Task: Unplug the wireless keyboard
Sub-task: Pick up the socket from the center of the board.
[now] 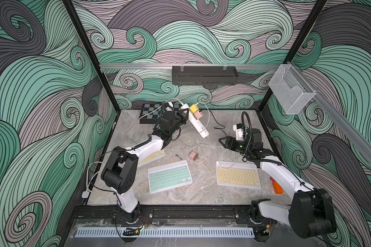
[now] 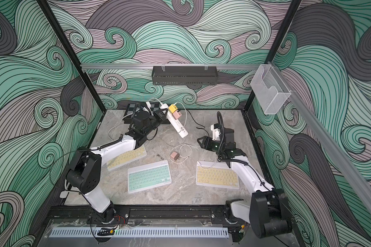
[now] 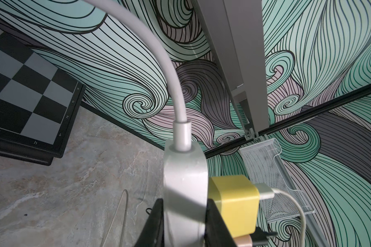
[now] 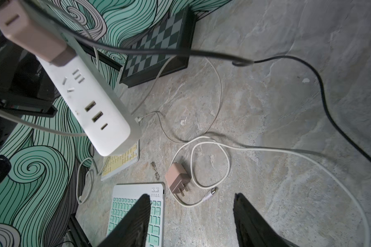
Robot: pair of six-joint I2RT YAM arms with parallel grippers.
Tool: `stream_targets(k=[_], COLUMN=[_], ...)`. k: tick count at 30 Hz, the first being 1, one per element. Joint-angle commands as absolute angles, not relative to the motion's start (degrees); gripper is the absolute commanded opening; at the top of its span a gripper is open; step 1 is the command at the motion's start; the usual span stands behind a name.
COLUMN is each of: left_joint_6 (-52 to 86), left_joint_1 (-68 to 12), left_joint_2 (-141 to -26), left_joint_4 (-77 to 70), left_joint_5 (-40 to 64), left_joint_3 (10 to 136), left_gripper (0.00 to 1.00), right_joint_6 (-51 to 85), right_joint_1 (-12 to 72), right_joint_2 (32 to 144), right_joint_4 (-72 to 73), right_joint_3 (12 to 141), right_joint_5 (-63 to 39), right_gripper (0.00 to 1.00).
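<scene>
Here, at the table's [image 1: 201,192] right front, the yellow keyboard [image 1: 238,175] lies flat with a white cable's loose end lying across its rear left corner, not plugged in. Beyond it, the right gripper [image 1: 222,142] hovers with jaws spread and empty near the loose pink charger [image 1: 193,154]. Farthest back, the left gripper [image 1: 185,115] pinches the white power strip [image 1: 198,126] near its cord end, lifting it, probably to brace it while the yellow charger [image 1: 194,108] is pulled.

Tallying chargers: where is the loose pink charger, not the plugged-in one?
In both top views the pink charger lies on the table near its middle, just behind the gap between the mint keyboard and the right-side yellow keyboard.
</scene>
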State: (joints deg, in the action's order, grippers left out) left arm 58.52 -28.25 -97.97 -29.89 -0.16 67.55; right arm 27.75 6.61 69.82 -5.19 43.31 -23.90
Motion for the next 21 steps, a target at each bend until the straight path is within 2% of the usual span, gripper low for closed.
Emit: stream_targets(k=[1, 14, 21], left_joint_6=[59.1, 59.7, 64.1], left_joint_1=[-27.9, -27.7, -27.7], left_joint_2=[-94.3, -94.9, -97.6], left_joint_4=[-31.8, -32.4, -39.7], left_joint_5=[-2.5, 4.1, 9.2], left_joint_3=[69.8, 70.8, 70.4], left_gripper=[0.0, 0.0, 0.0], right_joint_6=[29.3, 31.1, 29.6], right_joint_1=[4.8, 4.6, 9.0], right_joint_2=[69.4, 71.2, 73.1], right_joint_4=[-3.5, 5.1, 9.2], right_joint_3=[45.6, 47.7, 50.7], right_joint_5=[-24.5, -38.6, -38.8], right_gripper=[0.63, 0.58, 0.56])
